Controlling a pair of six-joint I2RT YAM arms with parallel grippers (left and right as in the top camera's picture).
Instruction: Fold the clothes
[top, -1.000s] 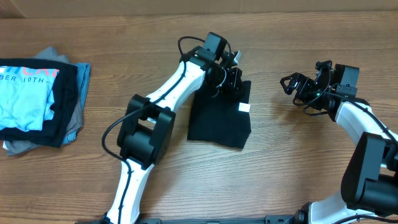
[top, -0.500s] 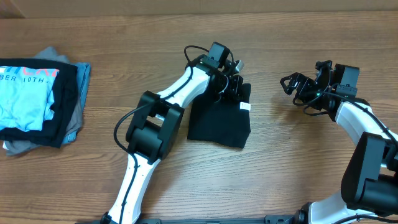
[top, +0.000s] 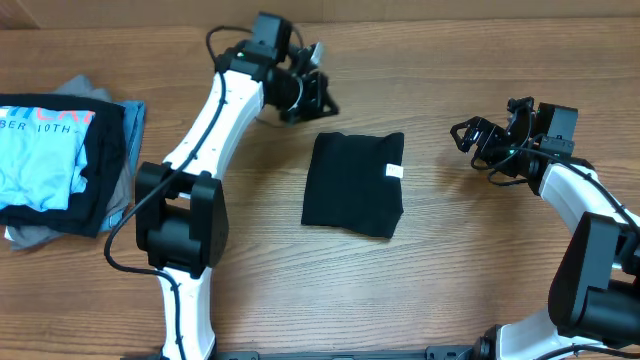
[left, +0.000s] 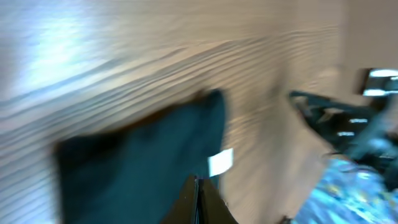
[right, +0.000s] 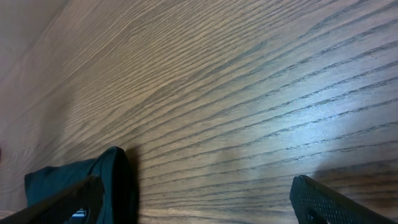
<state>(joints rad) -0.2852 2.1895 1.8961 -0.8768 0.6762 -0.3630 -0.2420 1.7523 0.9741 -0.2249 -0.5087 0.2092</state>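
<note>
Start from the folded black garment (top: 352, 185). It lies flat as a neat, roughly square packet on the wooden table (top: 450, 280), about midway between your two arms, with its small white tag (top: 393, 171) near its right edge. On the near side of the garment, your left arm (top: 180, 215) comes up from the front edge to its left and your right arm (top: 590, 270) to its right. Level with the garment and well apart to its left sits a pile of clothes (top: 60, 165). A light blue T-shirt (top: 40, 160) with white lettering lies on top, a black layer (top: 105, 170) under it, and a grey garment (top: 120, 205) shows at the edges. A little beyond the garment and off to its right, not touching it, your right gripper (top: 468, 135) hangs with its fingers spread fully apart and nothing in them. The right wrist view shows only wood grain across the gap of the right gripper (right: 196, 186), with the garment (right: 109, 177) a dark fold at lower left. Farthest out, beyond the garment and to its left, your left gripper (top: 320, 95) is clear of the cloth, with its fingers pressed together on nothing. The left wrist view is badly blurred. You can make out the closed tips of the left gripper (left: 198, 196), the garment (left: 143, 162) and its tag (left: 221, 162), and a dark shape at right that is probably the other arm.
</note>
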